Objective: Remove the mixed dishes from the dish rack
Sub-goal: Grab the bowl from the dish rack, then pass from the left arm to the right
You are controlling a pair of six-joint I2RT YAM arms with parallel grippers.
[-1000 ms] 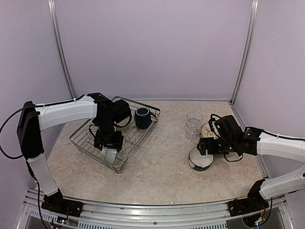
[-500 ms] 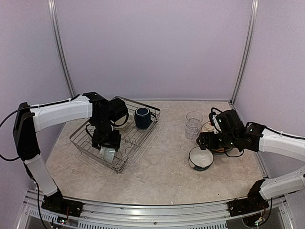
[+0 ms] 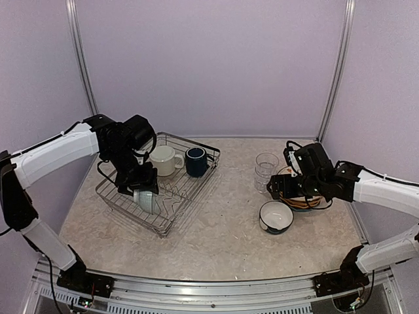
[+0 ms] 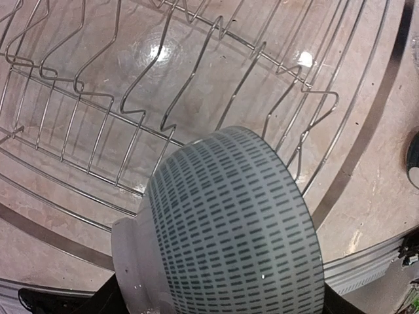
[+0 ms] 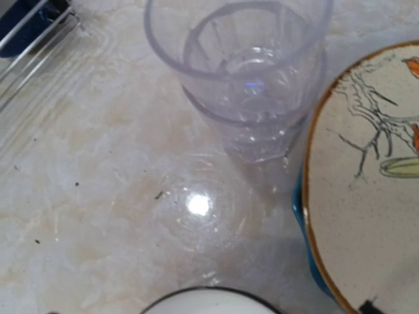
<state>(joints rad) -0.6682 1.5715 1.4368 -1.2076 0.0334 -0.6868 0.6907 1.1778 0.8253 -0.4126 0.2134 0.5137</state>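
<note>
Dishes are split between the dish rack [image 3: 186, 196] on the left of the table [image 3: 222, 242] and the bare tabletop on the right. Inside the rack a cream mug [image 3: 163, 159] and a navy mug [image 3: 195, 161] stand side by side at the far end. Over the rack's near-left part, the left gripper [image 3: 141, 190] is clamped on a bowl with a dashed pattern [image 3: 145, 201]. In the left wrist view this bowl [image 4: 229, 222] is tipped, its outer wall and foot ring facing the camera above the zigzag prongs [image 4: 98, 111]; whether it touches the wires cannot be told.

On the right, a clear glass tumbler [image 3: 266, 171] stands upright just beside a cream bird-patterned plate [image 5: 366, 196], which lies on a blue plate [image 5: 308, 229]. A dark bowl with a pale inside [image 3: 275, 216] sits upright nearer the arm bases. The right gripper [image 3: 278, 186] hangs between tumbler, plates and dark bowl, jaws spread wide, holding nothing.
</note>
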